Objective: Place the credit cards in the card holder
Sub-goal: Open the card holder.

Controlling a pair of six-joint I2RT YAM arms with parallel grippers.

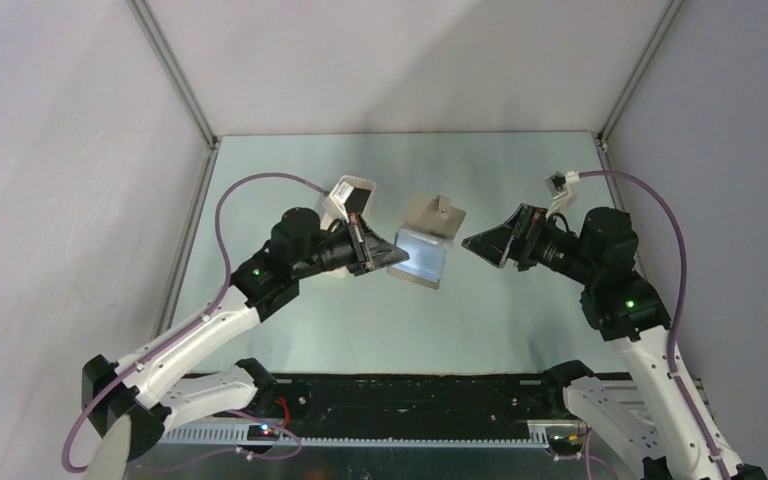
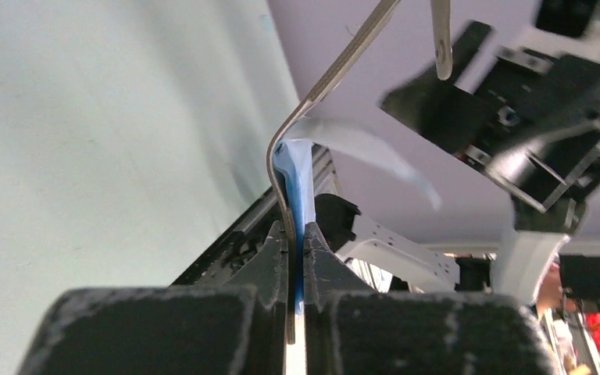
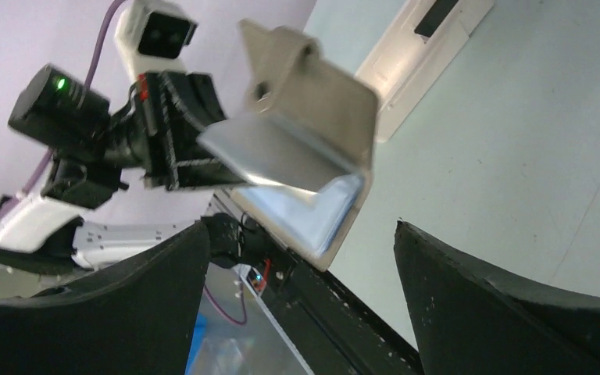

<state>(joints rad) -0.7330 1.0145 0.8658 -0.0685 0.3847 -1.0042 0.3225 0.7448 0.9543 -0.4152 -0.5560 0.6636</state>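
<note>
One card holder [image 1: 426,245], a small grey-brown folding wallet with rounded corners, hangs open in the air between the two grippers, above the middle of the table. Its two halves stand at an angle like a half-open book. The upper half shows its plain grey-brown inside, with one small closing tab with a round snap sticking out at its far edge. The lower half shows a shiny light blue inner pocket. From the left wrist camera the card holder [image 2: 275,160] appears edge-on, a thin grey wall curving upward with the blue lining just beside it. From the right wrist camera the card holder [image 3: 312,117] faces the lens with its fold to the right.

One left gripper [image 1: 392,258], black with two fingers, is clamped tight on the lower half's edge. In the left wrist view the left gripper [image 2: 297,234] has the grey wall and blue lining squeezed between its pads.

One right gripper [image 1: 468,243] points at the card holder from the right, near it but apart. The right gripper [image 3: 298,226] has its two black fingers spread wide and grips nothing.

One long white rectangular tray [image 3: 406,70] lies on the pale green table [image 1: 520,320] behind the card holder. One dark flat rectangle [image 3: 441,16] sits in it, perhaps a credit card, too small to tell.
</note>
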